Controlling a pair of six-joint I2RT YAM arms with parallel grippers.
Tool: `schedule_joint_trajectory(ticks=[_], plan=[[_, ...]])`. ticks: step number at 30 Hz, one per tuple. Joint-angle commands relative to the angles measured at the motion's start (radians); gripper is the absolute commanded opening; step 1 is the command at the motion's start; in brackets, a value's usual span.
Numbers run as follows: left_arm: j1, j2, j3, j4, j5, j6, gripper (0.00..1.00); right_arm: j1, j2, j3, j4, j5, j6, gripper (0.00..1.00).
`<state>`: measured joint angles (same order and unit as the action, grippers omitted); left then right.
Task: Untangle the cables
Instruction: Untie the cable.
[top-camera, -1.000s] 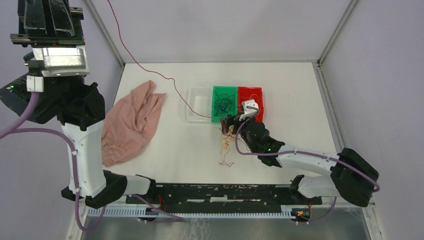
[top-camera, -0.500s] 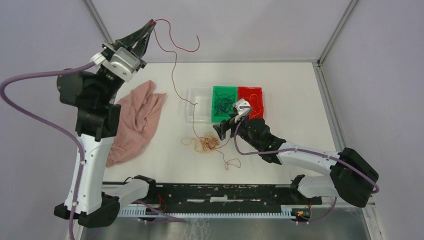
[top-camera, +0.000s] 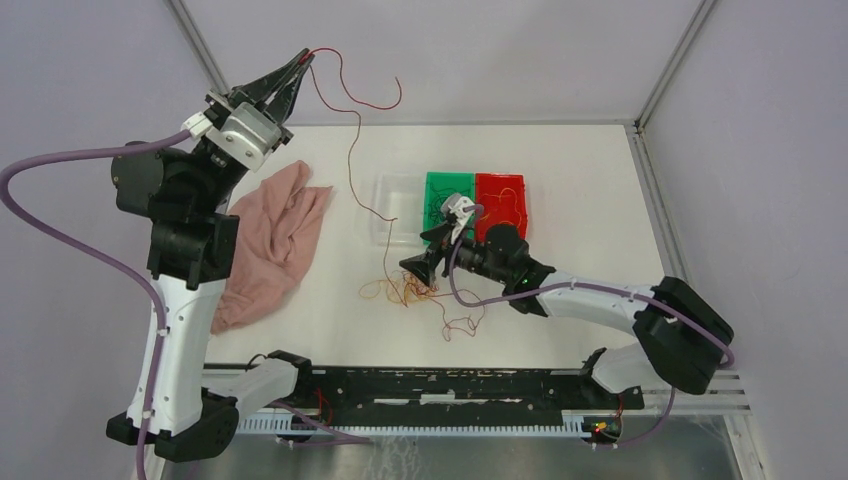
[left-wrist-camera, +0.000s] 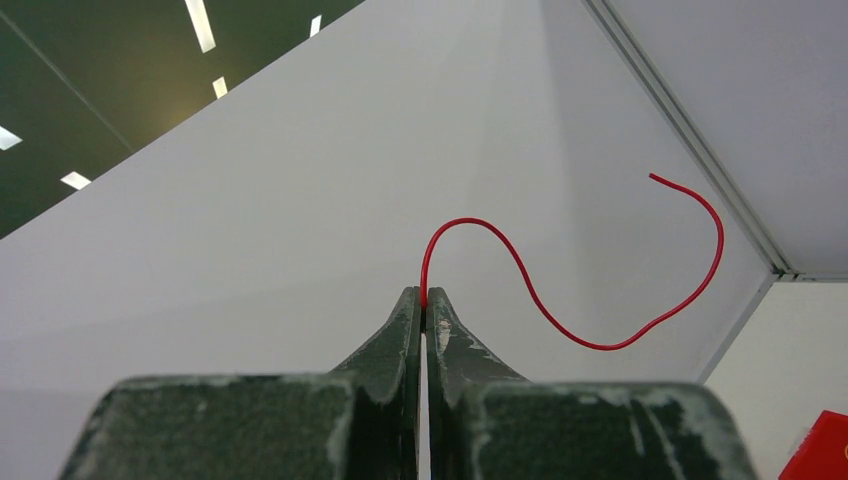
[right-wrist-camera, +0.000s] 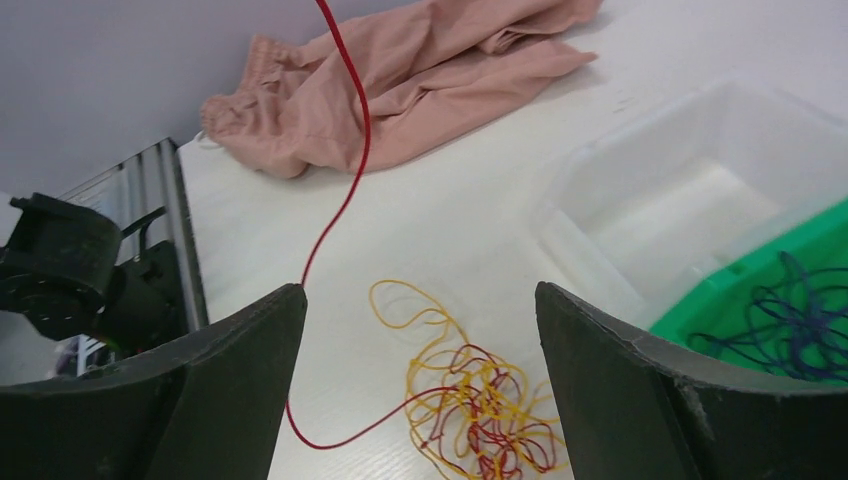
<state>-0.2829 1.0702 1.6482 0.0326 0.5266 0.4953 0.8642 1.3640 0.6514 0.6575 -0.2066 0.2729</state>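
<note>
A tangle of red and orange-yellow cables (top-camera: 402, 290) lies on the white table; in the right wrist view the tangle (right-wrist-camera: 495, 415) sits low between my fingers. One red cable (top-camera: 350, 150) rises from it to my left gripper (top-camera: 304, 57), which is held high near the back wall. That gripper (left-wrist-camera: 424, 300) is shut on the red cable (left-wrist-camera: 600, 345), whose free end curls past the tips. My right gripper (top-camera: 412, 268) hovers open well above the tangle, and the right gripper (right-wrist-camera: 420, 300) holds nothing. Dark cables (right-wrist-camera: 800, 325) lie in the green tray.
A pink cloth (top-camera: 265, 240) lies at the left. Behind the tangle stand a clear tray (top-camera: 398, 200), a green tray (top-camera: 449, 176) and a red tray (top-camera: 500, 178) side by side. A loose strand (top-camera: 460, 322) trails towards the near edge.
The left gripper swung from close under the camera to the back wall, dragging the tangle left. My right gripper has moved left after it and stays open.
</note>
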Motion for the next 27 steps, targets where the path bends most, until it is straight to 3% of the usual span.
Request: schedule_joint_trajectory(ticks=[1,13,15,17,19,23,27], plan=[[0.001,0.003,0.051,0.01,-0.003,0.03,0.03,0.024,0.104,0.091,0.068,-0.198,0.065,0.9],[0.001,0.006,0.06,-0.001,-0.002,0.063,0.03,0.091,0.254,0.092,0.133,-0.244,0.16,0.71],[0.001,0.007,0.063,-0.002,-0.003,0.066,0.03,0.094,0.261,0.089,0.127,-0.245,0.157,0.54],[0.001,0.002,0.055,-0.006,-0.006,0.069,0.03,0.093,0.259,0.092,0.108,-0.231,0.149,0.25],[0.0,-0.016,0.033,-0.025,-0.015,0.063,0.03,0.093,0.241,0.1,0.092,-0.211,0.143,0.03],[0.001,-0.095,-0.085,-0.158,-0.02,-0.014,0.03,0.091,0.151,0.129,0.043,-0.133,0.131,0.01],[0.0,-0.225,-0.341,-0.269,-0.012,-0.163,0.03,0.065,0.061,0.15,0.042,-0.081,0.146,0.01]])
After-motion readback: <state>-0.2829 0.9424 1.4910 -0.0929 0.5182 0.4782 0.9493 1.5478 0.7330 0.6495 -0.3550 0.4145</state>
